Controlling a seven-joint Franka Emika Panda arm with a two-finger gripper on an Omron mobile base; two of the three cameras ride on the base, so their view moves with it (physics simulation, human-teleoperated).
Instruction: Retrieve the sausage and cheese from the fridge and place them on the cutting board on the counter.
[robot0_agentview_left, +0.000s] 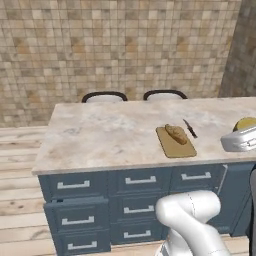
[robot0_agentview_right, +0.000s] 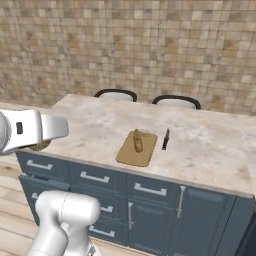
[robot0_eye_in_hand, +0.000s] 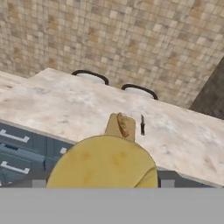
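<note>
- Filling the upper half of each view, a wall (robot0_agentview_left: 125, 45) of small beige and brown tiles stands behind everything else.
- The counter (robot0_agentview_left: 105, 137) runs across the middle of the left base view, its pale mottled stone top over navy drawers (robot0_agentview_left: 75, 186) with silver handles.
- Two dark-rimmed stools (robot0_agentview_left: 104, 96) show their tops just past the far edge of the counter, side by side near the centre of the frame.
- The cheese (robot0_eye_in_hand: 103, 162) is a big yellow rounded lump at the bottom centre of the hand view; in the left base view it peeks in at the right edge, and in the right base view it sits at the left edge under the white hand, over the left end of the counter.
- The gripper (robot0_eye_in_hand: 102, 186) has its jaws set wide, one on each side of the cheese, grasping it.
- The cutting board (robot0_agentview_left: 176, 144) lies on the counter top near its front edge, right of centre in the left base view.
- The sausage (robot0_agentview_left: 176, 133) rests on the far half of the cutting board, lengthwise along it.
- A dark knife (robot0_agentview_left: 190, 129) lies on the stone just beside the board, to its right in both base views, apart from it.
</note>
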